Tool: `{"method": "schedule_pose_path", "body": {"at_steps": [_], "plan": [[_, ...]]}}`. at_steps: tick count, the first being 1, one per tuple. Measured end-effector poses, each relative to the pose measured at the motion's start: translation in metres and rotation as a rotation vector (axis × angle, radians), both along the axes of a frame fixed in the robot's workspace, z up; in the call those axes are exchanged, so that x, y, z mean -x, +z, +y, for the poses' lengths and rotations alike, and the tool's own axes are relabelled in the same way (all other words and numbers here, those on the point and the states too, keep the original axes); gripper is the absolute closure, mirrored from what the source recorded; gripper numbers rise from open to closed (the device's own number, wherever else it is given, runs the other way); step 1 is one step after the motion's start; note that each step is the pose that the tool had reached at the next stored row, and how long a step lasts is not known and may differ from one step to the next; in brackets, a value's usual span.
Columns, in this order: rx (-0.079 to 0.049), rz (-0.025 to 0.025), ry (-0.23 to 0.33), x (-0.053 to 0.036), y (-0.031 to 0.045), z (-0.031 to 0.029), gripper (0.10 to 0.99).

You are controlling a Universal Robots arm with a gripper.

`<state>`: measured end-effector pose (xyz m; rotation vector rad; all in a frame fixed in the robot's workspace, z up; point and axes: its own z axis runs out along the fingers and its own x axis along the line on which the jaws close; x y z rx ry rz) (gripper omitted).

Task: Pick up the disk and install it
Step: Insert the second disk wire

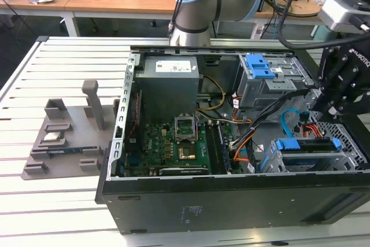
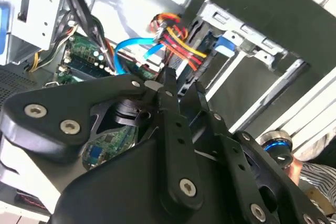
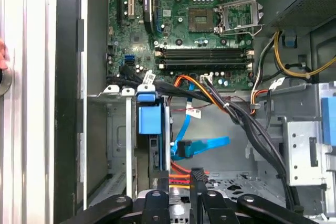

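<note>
Black two-finger gripper (image 3: pixel 195 182) looks partly open, holding nothing — hard to confirm; silver blue-framed disk (image 3: pixel 153 145) sits edge-up in its bay just ahead of the fingertips; probably rigid, heavyish, fragile — grip the carrier's edges.

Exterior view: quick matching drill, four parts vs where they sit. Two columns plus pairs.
Things:
1. disk
2. grey parts tray
3. power supply
4. claw

Places:
A. on the slatted table, off the case's side at the exterior view's left
B. standing on edge in the cage at the case's near corner, exterior view's right
C. above the case's end at the exterior view's right
D. inside the case at its far wall, beyond the motherboard

Pairs: 1-B, 2-A, 3-D, 4-C
</note>
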<state>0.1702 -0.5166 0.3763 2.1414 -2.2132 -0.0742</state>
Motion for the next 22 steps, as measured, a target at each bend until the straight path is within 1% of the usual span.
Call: {"method": "schedule_pose_path", "body": {"at_steps": [1,2,5,6,7,11,13,15,17,18,19,20,21,22], "plan": [[0.000,-0.0002,0.001,0.0070,-0.0003,0.0013,0.784],[0.000,-0.0003,0.001,0.0112,-0.0004,0.0013,0.784],[0.000,-0.0004,0.004,0.0197,-0.0021,0.0012,0.784],[-0.001,-0.0003,0.013,0.0232,-0.0050,0.0011,0.784],[-0.001,-0.0004,0.021,0.0252,-0.0061,0.0012,0.784],[-0.001,-0.0004,0.023,0.0253,-0.0061,0.0012,0.784],[-0.001,-0.0004,0.023,0.0254,-0.0062,0.0012,0.800],[-0.001,-0.0003,0.024,0.0253,-0.0062,0.0012,0.925],[-0.001,-0.0004,0.024,0.0254,-0.0062,0.0011,0.925],[-0.001,-0.0003,0.024,0.0253,-0.0062,-0.0015,0.925],[0.004,-0.0003,0.024,0.0253,-0.0072,-0.0134,0.925],[0.005,-0.0003,0.025,0.0227,-0.0126,-0.0181,0.925],[0.006,-0.0002,0.025,0.0194,-0.0178,-0.0186,0.925],[0.008,-0.0002,0.025,0.0173,-0.0207,-0.0186,0.925]]}}
